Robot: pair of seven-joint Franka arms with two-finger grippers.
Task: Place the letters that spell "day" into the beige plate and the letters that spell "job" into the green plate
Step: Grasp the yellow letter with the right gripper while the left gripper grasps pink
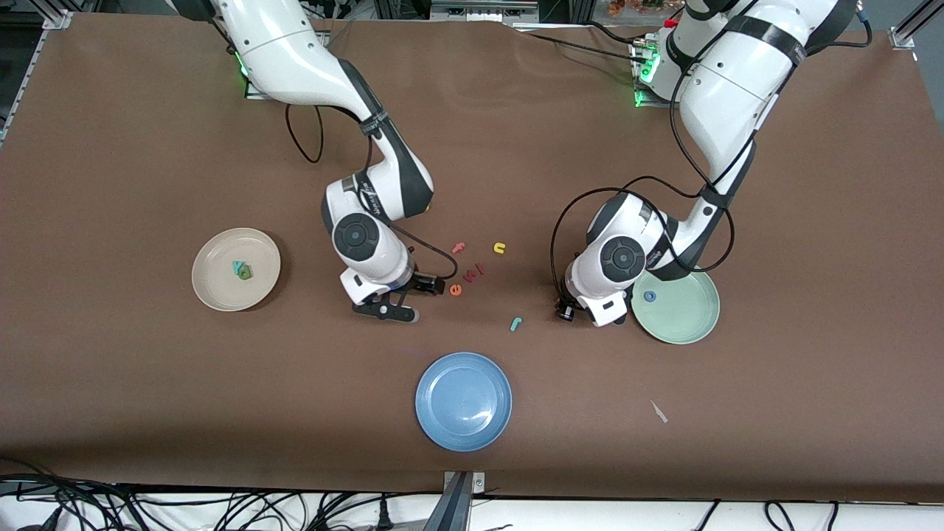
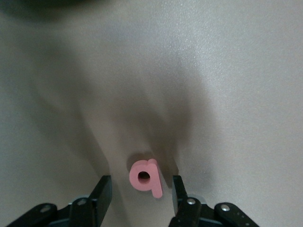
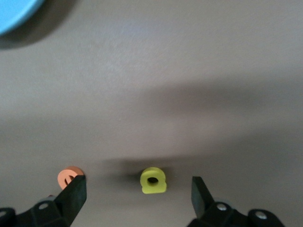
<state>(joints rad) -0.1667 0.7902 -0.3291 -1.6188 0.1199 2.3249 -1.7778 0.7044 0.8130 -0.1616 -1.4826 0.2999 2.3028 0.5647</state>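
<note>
Left wrist view: the pink b (image 2: 146, 177) is seen on the table between the parted fingers of the left gripper (image 2: 142, 194), ungripped. The yellow a (image 3: 153, 180) is straddled by the wide-open right gripper (image 3: 138, 195). The blue o (image 1: 650, 296) lies in the green plate (image 1: 689, 321); the dark green d (image 1: 245, 272) and teal y (image 1: 237, 267) in the beige plate (image 1: 221, 291).

**What you can't see**

From the front, the left hand (image 1: 566, 310) is hidden under its own wrist, and so is the b (image 2: 146, 177) between its fingers. The right wrist covers the a (image 3: 153, 180) too. The two letters in the beige plate (image 1: 214, 287) are too small to read. The blue plate (image 3: 14, 12) is cut off in the right wrist view.
</note>
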